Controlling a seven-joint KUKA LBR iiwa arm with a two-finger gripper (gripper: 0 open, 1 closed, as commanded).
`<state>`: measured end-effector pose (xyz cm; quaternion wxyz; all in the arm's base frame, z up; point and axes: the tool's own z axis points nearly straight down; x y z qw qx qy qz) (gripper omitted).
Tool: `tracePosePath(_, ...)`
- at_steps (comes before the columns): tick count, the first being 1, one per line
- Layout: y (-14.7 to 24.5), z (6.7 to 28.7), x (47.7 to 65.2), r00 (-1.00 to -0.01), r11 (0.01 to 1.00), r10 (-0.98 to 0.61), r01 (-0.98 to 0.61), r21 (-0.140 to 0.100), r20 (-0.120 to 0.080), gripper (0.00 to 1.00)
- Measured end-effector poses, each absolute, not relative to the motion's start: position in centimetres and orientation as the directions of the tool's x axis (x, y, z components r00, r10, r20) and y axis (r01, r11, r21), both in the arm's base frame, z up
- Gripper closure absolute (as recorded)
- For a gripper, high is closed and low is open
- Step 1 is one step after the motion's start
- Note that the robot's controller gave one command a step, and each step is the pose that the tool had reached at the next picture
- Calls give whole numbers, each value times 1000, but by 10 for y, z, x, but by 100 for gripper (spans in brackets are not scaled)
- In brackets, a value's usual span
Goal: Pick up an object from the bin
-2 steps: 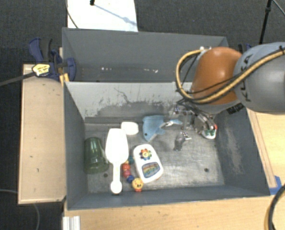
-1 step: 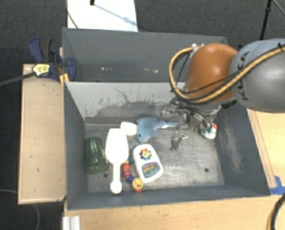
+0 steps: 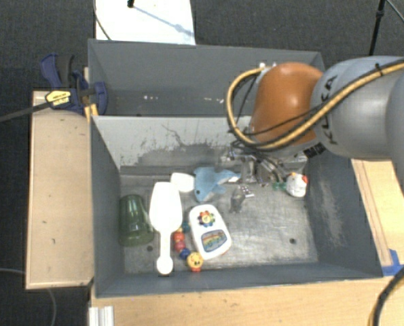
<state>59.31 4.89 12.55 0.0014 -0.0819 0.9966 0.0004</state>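
- The grey metal bin point(image 3: 113, 182) has a scuffed, scratched floor and sloping walls.
- The gripper point(image 3: 242, 194) hangs low over the floor at about 1 o'clock from the floor's middle. Its metal parts are tangled in shadow, so I cannot tell whether it is open or closed, and nothing can be seen in its grasp.
- The light-blue toy point(image 3: 207, 182) is soft-looking and fish-like. It lies just beside the gripper at the gripper's 9 o'clock. Its long axis runs roughly from 8 to 2 o'clock, with the narrow end pointing toward the gripper.
- A white plastic scoop point(image 3: 164, 212) lies at 8 o'clock, its handle pointing to 6 o'clock.
- A translucent green cup point(image 3: 134, 219) sits at 9 o'clock.
- A glossy white toy phone point(image 3: 210, 231) with colourful print lies at 6 o'clock, with small coloured beads point(image 3: 181, 243) beside it.
- A small white figure point(image 3: 296, 185) sits at the gripper's 3 o'clock.
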Motion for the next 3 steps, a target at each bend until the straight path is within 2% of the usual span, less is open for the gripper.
tracePosePath(1, 96, 89, 584, -913, 913, -407, -407, -14, -18, 0)
tracePosePath(2, 134, 82, 599, -878, 878, -479, -479, -13, -28, 100)
tracePosePath(3, 134, 82, 599, -878, 878, -478, -478, -13, -28, 100)
